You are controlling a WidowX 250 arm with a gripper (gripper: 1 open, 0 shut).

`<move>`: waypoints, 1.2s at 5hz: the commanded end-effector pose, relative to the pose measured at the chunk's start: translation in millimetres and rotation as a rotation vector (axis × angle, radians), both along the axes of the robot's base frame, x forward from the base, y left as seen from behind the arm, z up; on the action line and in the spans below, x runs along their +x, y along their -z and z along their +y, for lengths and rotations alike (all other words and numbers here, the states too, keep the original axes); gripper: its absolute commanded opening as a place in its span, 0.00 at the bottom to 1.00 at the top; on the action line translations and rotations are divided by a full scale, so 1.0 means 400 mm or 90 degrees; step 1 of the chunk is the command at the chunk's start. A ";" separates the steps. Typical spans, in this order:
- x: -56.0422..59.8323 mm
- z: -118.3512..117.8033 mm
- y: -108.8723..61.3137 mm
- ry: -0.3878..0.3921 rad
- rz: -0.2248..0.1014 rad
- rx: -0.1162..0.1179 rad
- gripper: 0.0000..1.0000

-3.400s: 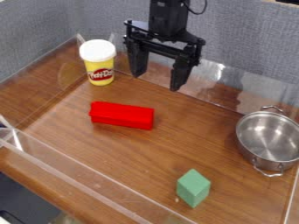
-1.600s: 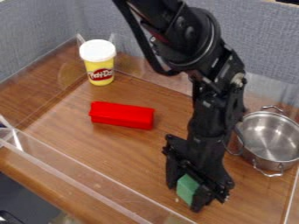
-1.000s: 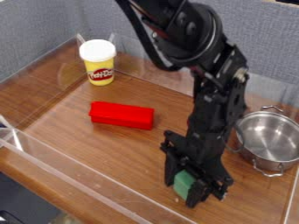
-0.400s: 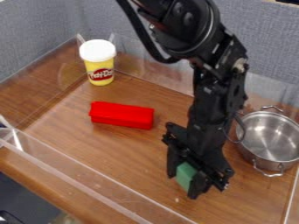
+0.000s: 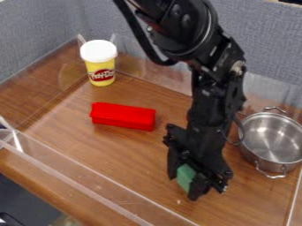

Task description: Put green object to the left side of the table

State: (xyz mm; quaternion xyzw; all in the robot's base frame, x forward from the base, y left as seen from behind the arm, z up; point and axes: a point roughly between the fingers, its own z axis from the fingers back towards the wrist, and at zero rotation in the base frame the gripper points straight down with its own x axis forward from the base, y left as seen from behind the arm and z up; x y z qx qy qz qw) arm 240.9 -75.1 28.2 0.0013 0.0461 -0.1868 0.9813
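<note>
One small matte green cube [image 5: 188,177] sits clamped between the black gripper's [image 5: 196,180] jaws.

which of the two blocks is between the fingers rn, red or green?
The green cube, near the table's front edge, with the gripper shut around it. The longer red block lies untouched, off to the left.

Table [image 5: 71,101]: walled on all sides. Back left: tub [image 5: 99,63], upright near the rear panel. Centre: rectangular block [image 5: 124,116], lying flat, in front and to the right of the tub. Right edge: pot [image 5: 271,141]. Front right: cube [image 5: 189,177], between the fingers of the gripper [image 5: 196,179], left of and before the pot.
</note>
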 end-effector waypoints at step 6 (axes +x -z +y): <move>0.092 0.147 -0.289 -0.107 -0.135 0.006 0.00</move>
